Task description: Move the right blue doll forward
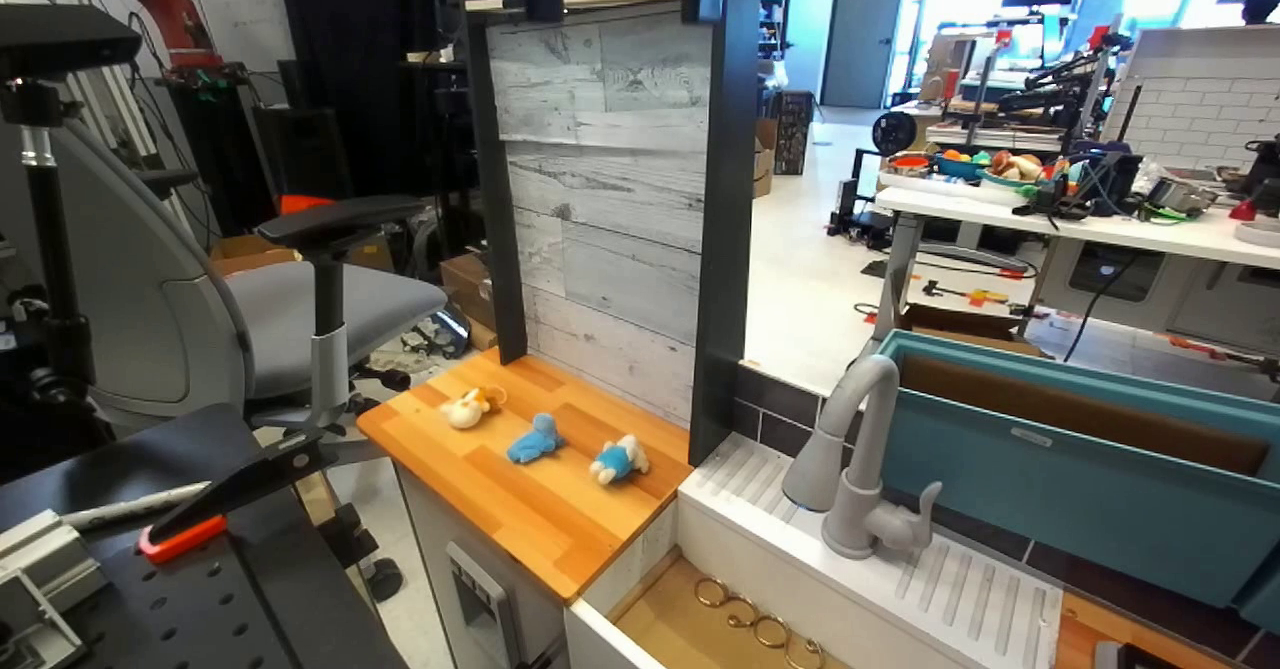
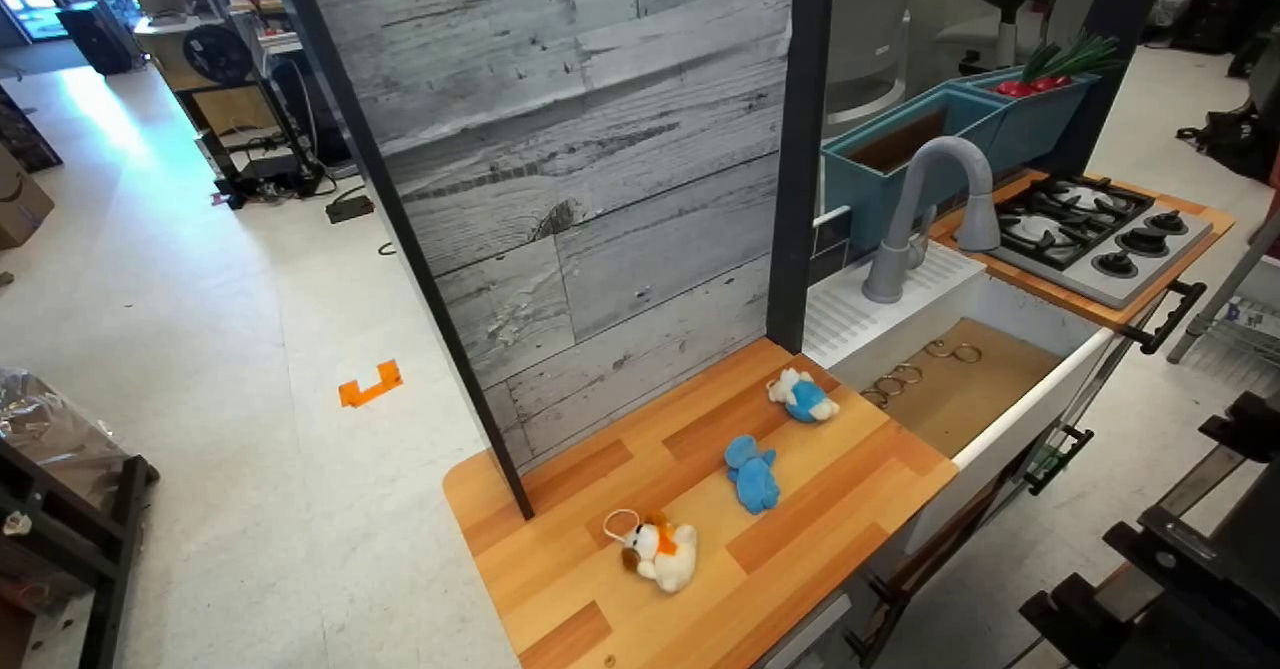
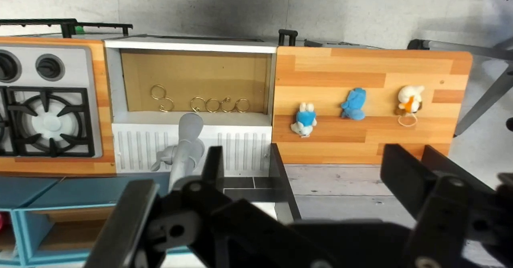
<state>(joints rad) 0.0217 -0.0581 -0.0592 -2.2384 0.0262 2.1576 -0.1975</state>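
Observation:
The right blue doll, a white soft toy in a blue shirt, lies on the wooden counter beside two other small toys. It shows in both exterior views and in the wrist view. My gripper is open and empty high above the scene in the wrist view, its black fingers wide apart. The doll lies beyond the fingertips, straight up the picture from the middle of the gap, and nothing touches it. I cannot make out the gripper in the exterior views.
On the counter lie a plain light-blue lumpy toy and a cream toy with an orange scarf. A grey plank wall stands at the counter's back edge. A sink, grey faucet and stove adjoin it.

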